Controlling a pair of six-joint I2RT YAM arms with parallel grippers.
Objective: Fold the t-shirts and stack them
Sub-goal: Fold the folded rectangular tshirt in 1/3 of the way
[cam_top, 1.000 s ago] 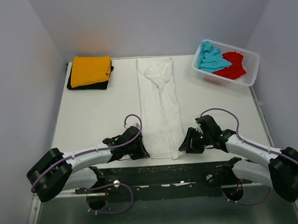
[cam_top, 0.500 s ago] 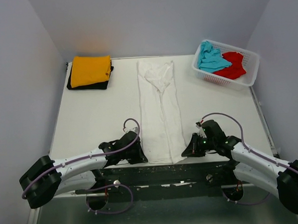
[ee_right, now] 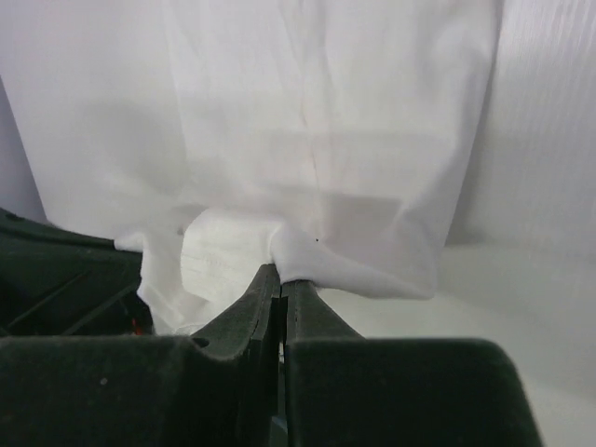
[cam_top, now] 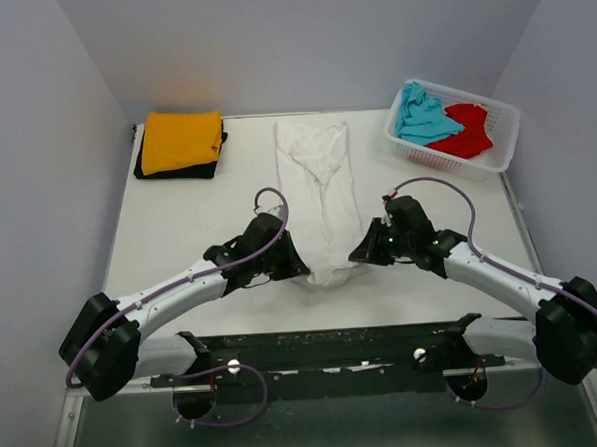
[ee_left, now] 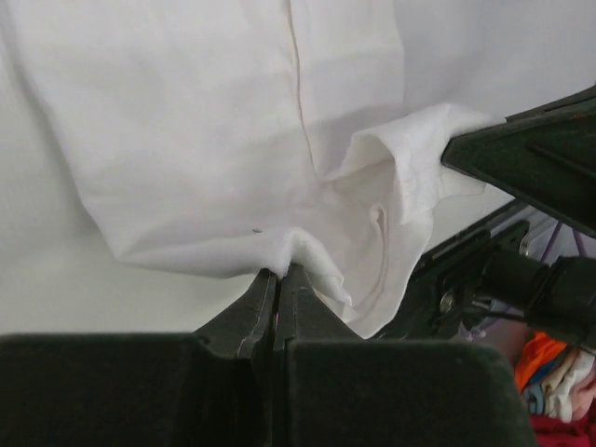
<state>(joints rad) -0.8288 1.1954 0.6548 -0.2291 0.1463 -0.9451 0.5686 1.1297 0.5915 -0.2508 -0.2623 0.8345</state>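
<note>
A white t-shirt [cam_top: 322, 192] lies as a long narrow strip down the middle of the table. Its near hem is raised and carried toward the collar. My left gripper [cam_top: 299, 267] is shut on the hem's left corner [ee_left: 289, 247]. My right gripper [cam_top: 357, 253] is shut on the right corner [ee_right: 298, 253]. The cloth sags between the two grips. A folded orange-yellow t-shirt [cam_top: 182, 139] sits on a folded black one [cam_top: 176, 172] at the far left. Turquoise [cam_top: 423, 115] and red [cam_top: 467, 130] t-shirts lie crumpled in the basket.
The white lattice basket [cam_top: 503, 149] stands at the far right corner. Grey walls close in the table on three sides. A black rail [cam_top: 335, 342] with the arm bases runs along the near edge.
Both grippers moved away from the near edge toward the table's middle, carrying the white shirt's hem with them. The right gripper closed on its corner about a second ago.
</note>
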